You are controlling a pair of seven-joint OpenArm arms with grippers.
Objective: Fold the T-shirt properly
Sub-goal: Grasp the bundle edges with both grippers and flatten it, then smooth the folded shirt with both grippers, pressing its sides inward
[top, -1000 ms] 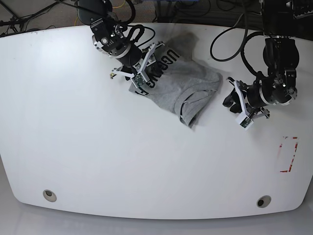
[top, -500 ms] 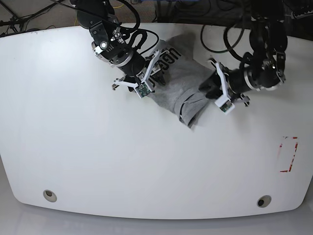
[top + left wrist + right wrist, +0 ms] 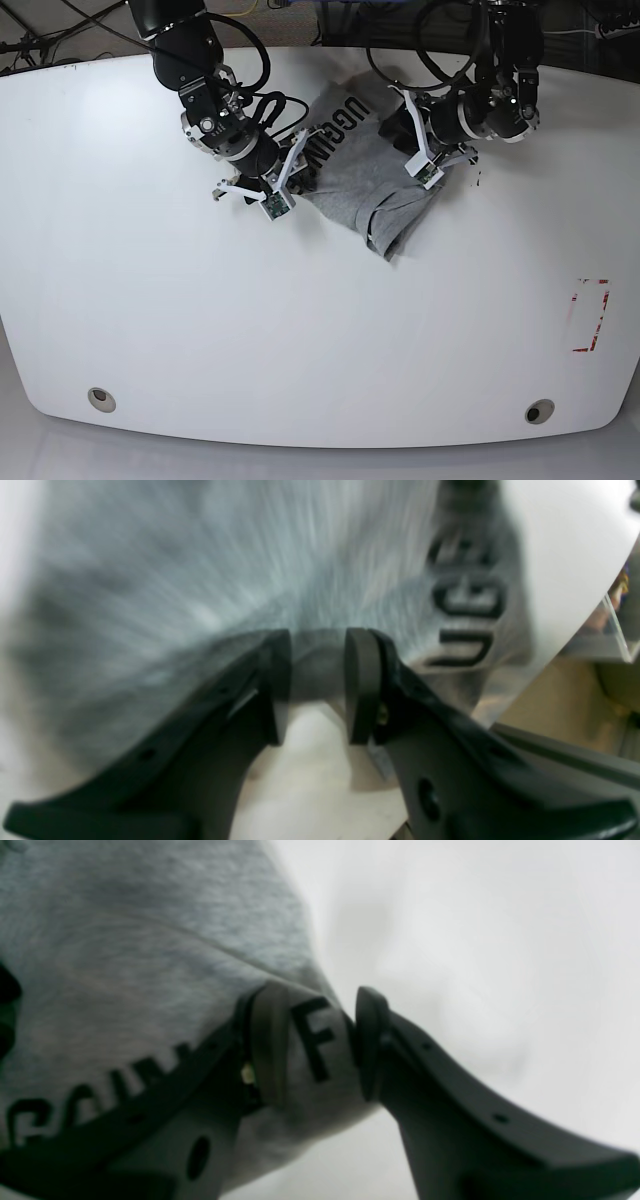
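White table [image 3: 300, 330], left gripper [image 3: 418, 140] now reaching T-shirt [image 3: 360, 170] edge, fingers parted, right gripper [image 3: 290, 175] open over its lettered corner.

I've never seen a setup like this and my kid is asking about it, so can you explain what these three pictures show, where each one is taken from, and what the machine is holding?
This is a robot with two black arms working at a white table. One picture looks down from above on the whole table. The other two come from small cameras mounted on each arm's wrist, looking out past its two-fingered gripper.

On the table lies a crumpled heather-grey cotton T-shirt with dark block lettering, which the robot is meant to fold.

The right gripper, on the left side of the overhead picture, has a fold of the shirt's edge between its fingers, with a printed letter F showing in the gap.

The left gripper has reached the shirt's opposite edge. Its fingers stand apart with grey cloth between them, but that picture is blurred, so I cannot tell if it grips yet.
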